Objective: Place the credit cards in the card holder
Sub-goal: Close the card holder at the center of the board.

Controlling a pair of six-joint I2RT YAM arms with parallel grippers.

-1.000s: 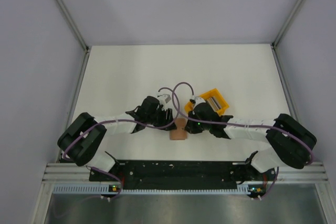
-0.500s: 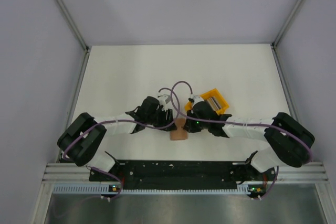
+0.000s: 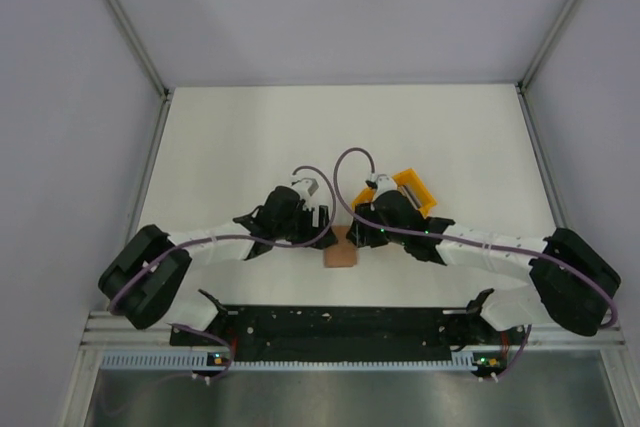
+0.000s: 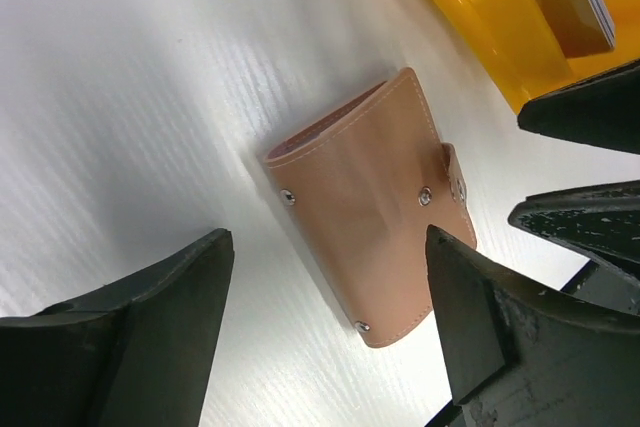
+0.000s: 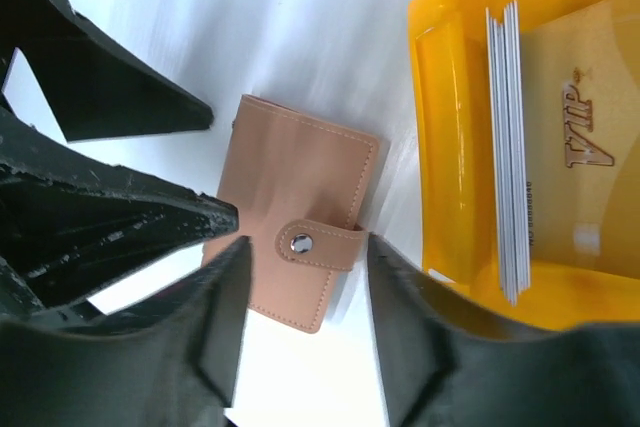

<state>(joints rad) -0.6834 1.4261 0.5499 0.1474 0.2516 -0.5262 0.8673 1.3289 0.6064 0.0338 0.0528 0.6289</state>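
The tan card holder [image 3: 340, 253] lies flat on the white table, its strap snapped shut [image 5: 300, 243]. My left gripper [image 3: 318, 219] is open. In the left wrist view its jaws stand wide on either side of the card holder [image 4: 370, 197] without touching it. My right gripper [image 3: 358, 231] is open too, hanging just over the strap side of the card holder [image 5: 262, 157]. The credit cards [image 5: 508, 147] stand on edge as a stack in the yellow tray [image 5: 445, 147]. Neither gripper holds anything.
The yellow tray [image 3: 414, 187] sits just behind and right of the holder, close to my right wrist. The two grippers nearly meet over the holder; the left gripper's black fingers [image 5: 100, 87] crowd the right wrist view. Purple cables [image 3: 345, 162] loop above both wrists.
Both grippers have opened; the right one was shut before. The card holder now lies free on the table. Both wrists have shifted slightly, and the right arm's elbow has moved to the right.
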